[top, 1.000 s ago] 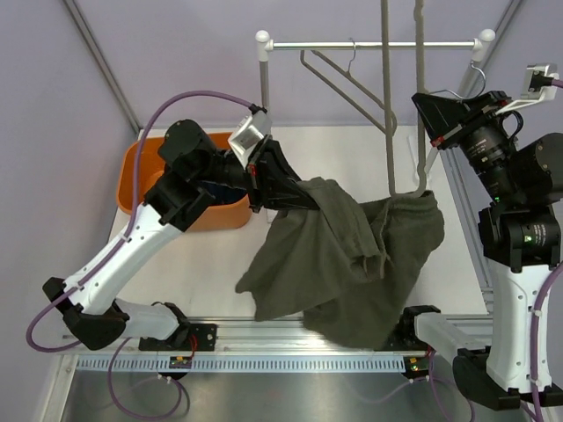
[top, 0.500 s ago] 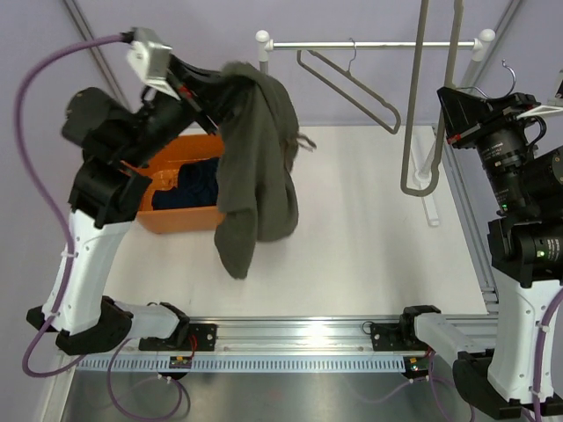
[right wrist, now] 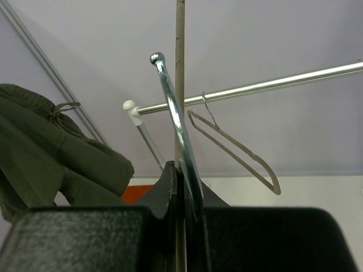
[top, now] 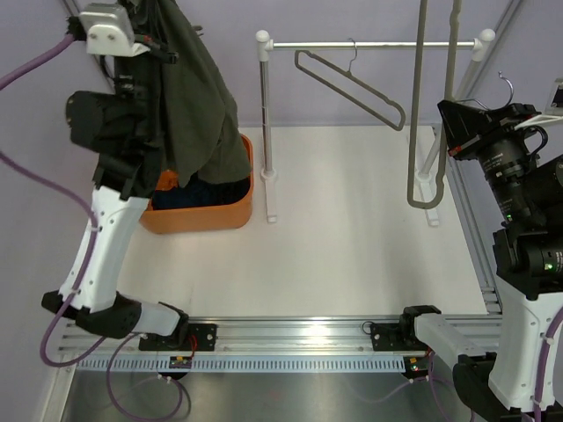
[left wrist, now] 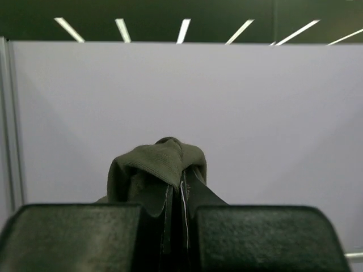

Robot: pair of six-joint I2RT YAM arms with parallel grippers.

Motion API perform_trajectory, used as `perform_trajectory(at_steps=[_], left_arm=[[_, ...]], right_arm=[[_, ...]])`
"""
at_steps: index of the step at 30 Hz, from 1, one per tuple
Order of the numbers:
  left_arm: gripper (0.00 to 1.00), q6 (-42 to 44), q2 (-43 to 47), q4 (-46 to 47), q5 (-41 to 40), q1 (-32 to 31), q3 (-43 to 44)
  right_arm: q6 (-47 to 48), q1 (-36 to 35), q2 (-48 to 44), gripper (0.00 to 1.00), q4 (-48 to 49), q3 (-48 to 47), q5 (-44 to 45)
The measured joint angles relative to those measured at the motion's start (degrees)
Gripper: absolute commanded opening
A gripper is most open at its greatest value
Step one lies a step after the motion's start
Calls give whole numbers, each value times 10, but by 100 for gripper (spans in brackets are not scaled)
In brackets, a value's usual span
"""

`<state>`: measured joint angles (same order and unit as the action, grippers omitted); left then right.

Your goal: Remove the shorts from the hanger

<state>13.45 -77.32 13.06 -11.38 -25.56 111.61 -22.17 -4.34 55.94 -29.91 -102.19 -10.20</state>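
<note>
The left gripper (left wrist: 180, 195), clenched on the olive shorts (top: 198, 105), holds them high over the bin (top: 198, 217) so the fabric hangs free above the navy shorts (top: 215, 189) inside. The right gripper (right wrist: 180, 175) pinches the bare hanger (right wrist: 172, 107) by its hook, holding it aside. Release into the bin probably follows.
</note>
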Motion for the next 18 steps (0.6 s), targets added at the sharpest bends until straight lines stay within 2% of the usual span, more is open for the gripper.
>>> perform_trajectory(at_steps=[5, 10, 14, 18], left_arm=[[0, 17, -66, 51, -47, 51, -75], [0, -24, -105, 57, -65, 105, -175], [0, -68, -133, 36, -65, 141, -189], [0, -102, -131, 28, -66, 148, -192]], right_arm=[[14, 0, -5, 0, 0, 19, 0], [20, 0, -7, 0, -6, 41, 0], [29, 0, -7, 0, -30, 42, -3], [41, 0, 3, 0, -79, 21, -7]])
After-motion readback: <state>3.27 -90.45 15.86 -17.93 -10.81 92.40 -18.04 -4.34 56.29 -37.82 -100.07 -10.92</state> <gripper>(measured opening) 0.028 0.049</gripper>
